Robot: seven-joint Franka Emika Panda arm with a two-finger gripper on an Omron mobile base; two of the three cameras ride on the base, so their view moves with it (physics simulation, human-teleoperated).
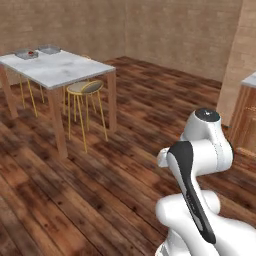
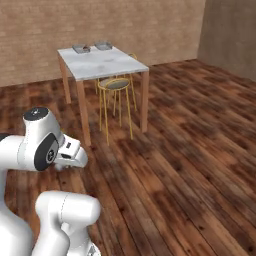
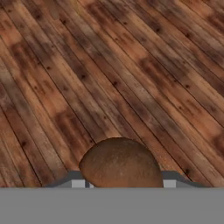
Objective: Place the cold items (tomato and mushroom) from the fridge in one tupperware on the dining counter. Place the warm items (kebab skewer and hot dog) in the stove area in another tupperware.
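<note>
Hand view: the mushroom point(image 3: 120, 162), a brown rounded lump, sits at the bottom edge between my fingers, which are closed against its 2 sides. My gripper point(image 3: 121, 183) is otherwise hidden behind it; just the grey tops of the finger mounts flank the lump. Below and beyond it lies the wooden floor point(image 3: 131, 65), dark reddish planks running diagonally.

Left base view: my arm point(image 1: 200, 165) is folded low at the lower right, over bare floor. The dining counter point(image 1: 60, 67), a white marble slab on wooden legs, stands well apart at the upper left. On its far end rest 2 grey tupperware trays: the left tray point(image 1: 26, 53) holds a small red item that I take for the tomato point(image 1: 31, 53), and the right tray point(image 1: 49, 49) lies just beside it; I cannot tell its contents. A yellow-framed stool point(image 1: 85, 90) stands tucked under the counter's near edge.

Right base view: the same counter appears at upper centre, the brick wall point(image 2: 150, 25) behind it.
</note>
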